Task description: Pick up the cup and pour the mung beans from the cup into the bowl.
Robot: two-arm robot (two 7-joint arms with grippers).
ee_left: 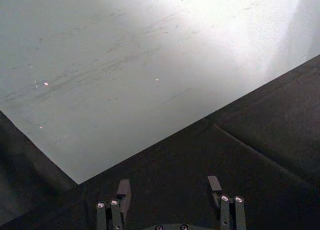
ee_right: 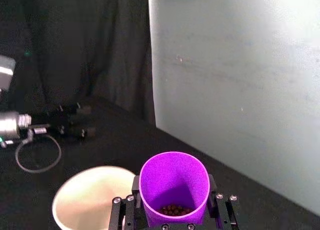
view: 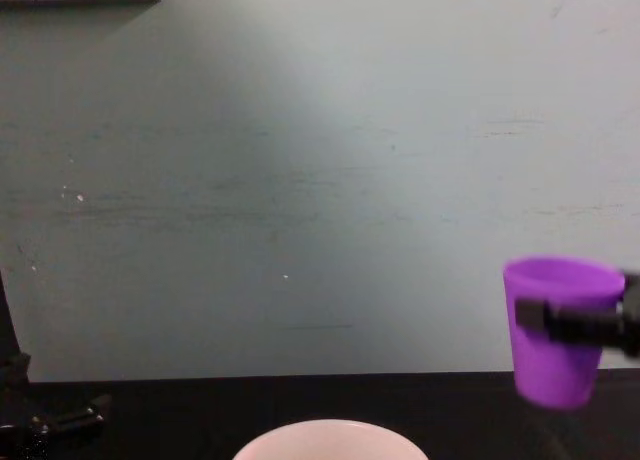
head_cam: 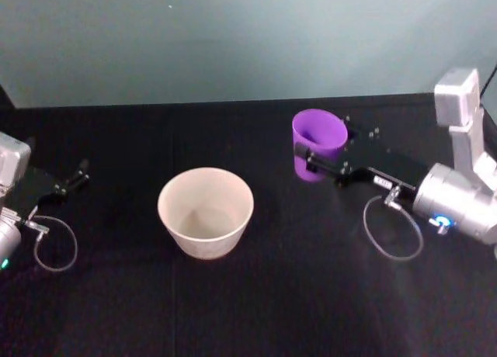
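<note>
My right gripper (head_cam: 320, 161) clamps the cup (head_cam: 318, 136) aloft, right of the bowl (head_cam: 206, 211) (left gripper (head_cam: 74, 180) idle at left, jaws apart). If I tip too early, beans (ee_right: 174, 209) fall short.

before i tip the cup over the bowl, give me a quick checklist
1. Right gripper shut on cup: ok, a finger on each side.
2. Beans in cup: ok, lying at the bottom.
3. Bowl ready: ok, upright and empty.
4. Cup over bowl: not ok, it sits to the bowl's right, apart from it.
5. Cup lifted off the table: ok, held in the air.
6. Left gripper out of the way: ok, open, parked far left.
</note>
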